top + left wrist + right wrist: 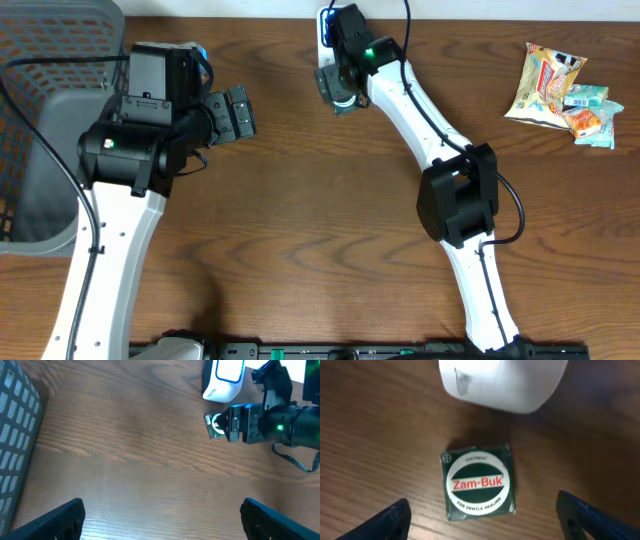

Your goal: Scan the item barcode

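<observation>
- First, from above: the ointment box (328, 88) lies on the surface (300, 210) at the far edge, just beside the white scanner (325, 30). That closeness probably keeps the carry to the scan window short.
- The right gripper (345, 95) hangs directly over the box. Its arm reaches up from the near edge, bent at the elbow, with the wrist turned downward.
- The left gripper (232, 113) is parked well apart from the box, next to the grey basket (40, 60). It points across the surface, out of the other arm's way. Some snack packets (560, 90) sit far to the right, untouched.
- From the left wrist: this gripper's own fingers (55, 520) stand wide at the lower corners with only bare wood between them, so it is released and holds nothing. Across the wood, the box shows beneath the right gripper's tip, with the scanner just beyond it.
- From the right wrist: the box rests flat with its round "Zam-Buk" label facing up. It sits between the two spread fingers (385, 520), and neither touches it. The right gripper is therefore released, straddling the box rather than grasping it.
- No barcode shows on the upper face. My judgement is that the box must be gripped and turned so another side meets the scanner, so the scan is not yet done.
</observation>
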Motion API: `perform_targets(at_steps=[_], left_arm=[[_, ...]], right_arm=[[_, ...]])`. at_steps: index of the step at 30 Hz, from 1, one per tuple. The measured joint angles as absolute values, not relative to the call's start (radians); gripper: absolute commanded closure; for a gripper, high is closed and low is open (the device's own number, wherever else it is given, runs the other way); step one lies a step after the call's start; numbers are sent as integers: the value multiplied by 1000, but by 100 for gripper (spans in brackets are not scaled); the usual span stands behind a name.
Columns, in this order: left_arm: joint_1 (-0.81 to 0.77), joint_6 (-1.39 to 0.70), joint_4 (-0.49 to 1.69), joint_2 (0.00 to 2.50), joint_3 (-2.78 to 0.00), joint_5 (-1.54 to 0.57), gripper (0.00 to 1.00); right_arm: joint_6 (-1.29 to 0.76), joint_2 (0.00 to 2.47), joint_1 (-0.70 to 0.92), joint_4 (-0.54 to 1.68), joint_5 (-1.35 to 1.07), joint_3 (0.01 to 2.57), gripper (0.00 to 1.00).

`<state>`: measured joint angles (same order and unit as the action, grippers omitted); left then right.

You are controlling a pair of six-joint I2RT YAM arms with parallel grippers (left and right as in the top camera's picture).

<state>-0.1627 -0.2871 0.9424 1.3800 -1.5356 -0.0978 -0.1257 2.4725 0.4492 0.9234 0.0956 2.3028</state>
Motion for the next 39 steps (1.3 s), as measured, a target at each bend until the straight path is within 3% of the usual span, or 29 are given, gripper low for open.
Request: perform_targets(at_steps=[13, 15, 18, 22, 33, 39], left_arm=[[-163, -287, 942, 1380, -1536, -98, 2], [-163, -287, 942, 1380, -1536, -98, 2], [-163, -287, 942, 1380, -1536, -98, 2], [-163, -287, 942, 1380, -1536, -98, 2], [-163, -287, 942, 1380, -1536, -98, 3], [-163, -287, 942, 1380, -1536, -98, 2]], right_arm=[[-126, 2519, 449, 845, 60, 2209, 6], [-126, 2524, 449, 816, 59, 2166, 11], [-126, 2526, 448, 749, 49, 2136, 30], [-125, 2526, 448, 733, 48, 2130, 44], [-138, 2482, 445, 773, 35, 2130, 48], [-275, 2363, 412, 738, -176, 2131, 48]])
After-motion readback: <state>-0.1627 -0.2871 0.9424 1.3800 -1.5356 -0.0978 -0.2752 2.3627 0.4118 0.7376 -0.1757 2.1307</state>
